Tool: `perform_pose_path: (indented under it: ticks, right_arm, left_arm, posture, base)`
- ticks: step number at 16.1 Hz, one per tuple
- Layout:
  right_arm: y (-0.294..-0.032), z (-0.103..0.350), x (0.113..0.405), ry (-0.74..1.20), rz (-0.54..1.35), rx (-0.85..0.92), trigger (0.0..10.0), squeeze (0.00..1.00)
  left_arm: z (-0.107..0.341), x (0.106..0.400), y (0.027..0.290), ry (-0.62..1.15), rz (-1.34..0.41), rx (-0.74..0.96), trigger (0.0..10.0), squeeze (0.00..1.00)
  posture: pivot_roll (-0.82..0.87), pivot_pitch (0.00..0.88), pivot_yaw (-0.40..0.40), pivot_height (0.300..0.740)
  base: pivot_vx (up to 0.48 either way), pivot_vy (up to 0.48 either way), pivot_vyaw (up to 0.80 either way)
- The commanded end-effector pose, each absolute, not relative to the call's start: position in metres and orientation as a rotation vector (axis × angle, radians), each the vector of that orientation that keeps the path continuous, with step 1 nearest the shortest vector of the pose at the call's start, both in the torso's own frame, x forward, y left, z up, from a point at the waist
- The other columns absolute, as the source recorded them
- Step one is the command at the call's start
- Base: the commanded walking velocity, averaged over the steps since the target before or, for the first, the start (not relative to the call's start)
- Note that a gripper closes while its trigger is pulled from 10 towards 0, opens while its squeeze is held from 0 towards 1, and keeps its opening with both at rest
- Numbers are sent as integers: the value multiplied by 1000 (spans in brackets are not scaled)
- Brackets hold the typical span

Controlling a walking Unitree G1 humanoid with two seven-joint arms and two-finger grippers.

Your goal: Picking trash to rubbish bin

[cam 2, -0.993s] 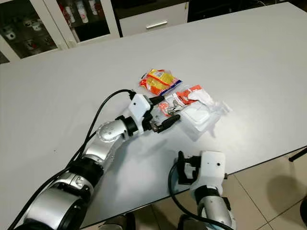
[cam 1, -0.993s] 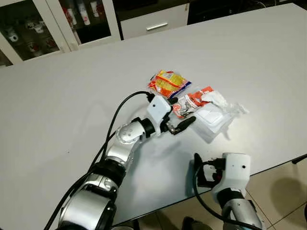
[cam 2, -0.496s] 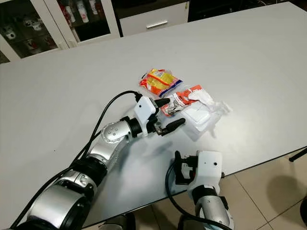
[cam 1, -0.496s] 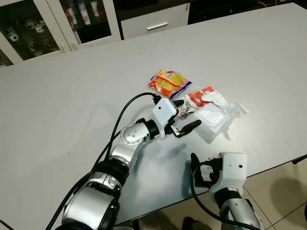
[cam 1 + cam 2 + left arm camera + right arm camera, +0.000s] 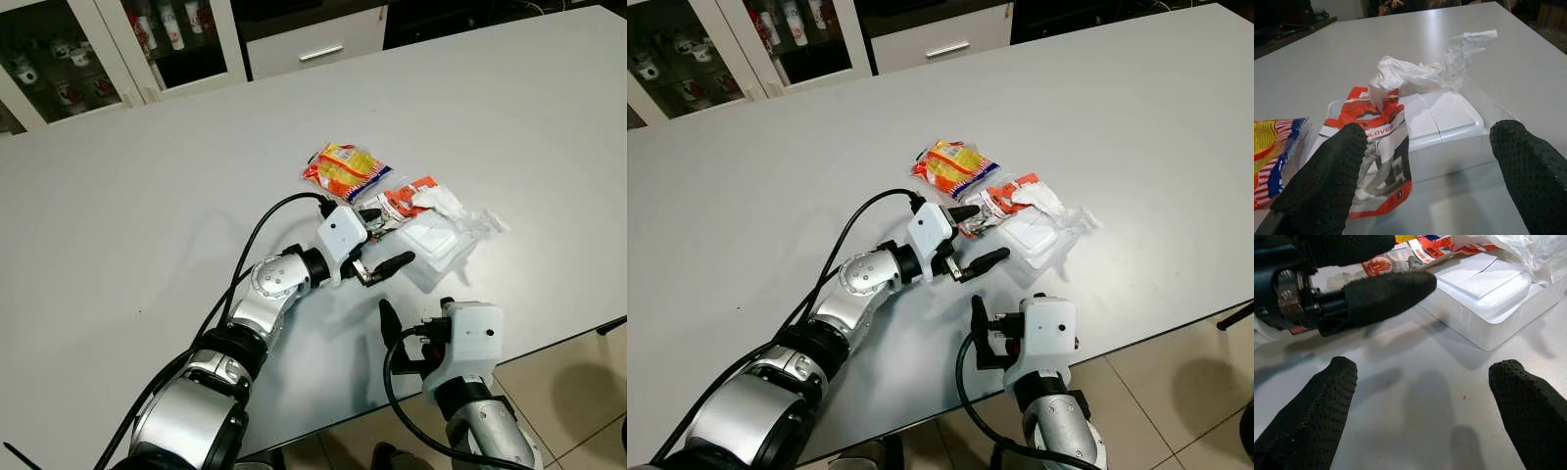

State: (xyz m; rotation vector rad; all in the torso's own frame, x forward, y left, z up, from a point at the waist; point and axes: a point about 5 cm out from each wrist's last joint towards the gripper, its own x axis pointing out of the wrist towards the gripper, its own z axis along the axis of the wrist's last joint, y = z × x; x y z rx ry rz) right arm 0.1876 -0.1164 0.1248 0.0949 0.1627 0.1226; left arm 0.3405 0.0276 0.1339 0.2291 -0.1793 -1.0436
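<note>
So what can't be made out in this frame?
- Foam box: contents hidden, lid closed, crumpled plastic on top.
- Red wrapper: print partly covered by the left gripper's finger, left wrist view.
- Cabinet items: too small, head views.
- Right gripper: open over bare table.

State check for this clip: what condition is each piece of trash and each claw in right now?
White foam box: closed, on table.
Crumpled white plastic bag: lying on the box.
Red-and-white torn wrapper: flat against the box.
Yellow-and-red snack packet: flat, apart.
Left claw: open, empty.
Right claw: open, empty.
</note>
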Motion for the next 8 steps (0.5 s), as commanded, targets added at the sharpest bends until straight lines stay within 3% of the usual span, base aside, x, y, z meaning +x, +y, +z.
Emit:
perform_pose_path:
  ticks: [1,8]
  right_arm:
    - [-114,127,187,151,137,109,10000,0]
    - [-112,126,186,140,137,106,10000,0]
  left_arm:
    - [134,341,28,-173,-1049,251,10000,0]
    - [134,345,33,-209,-989,388,10000,0]
  posture:
    - [-4,185,86,740]
    - [-5,190,90,740]
  base:
    - [0,0,0]
    - [0,0,0]
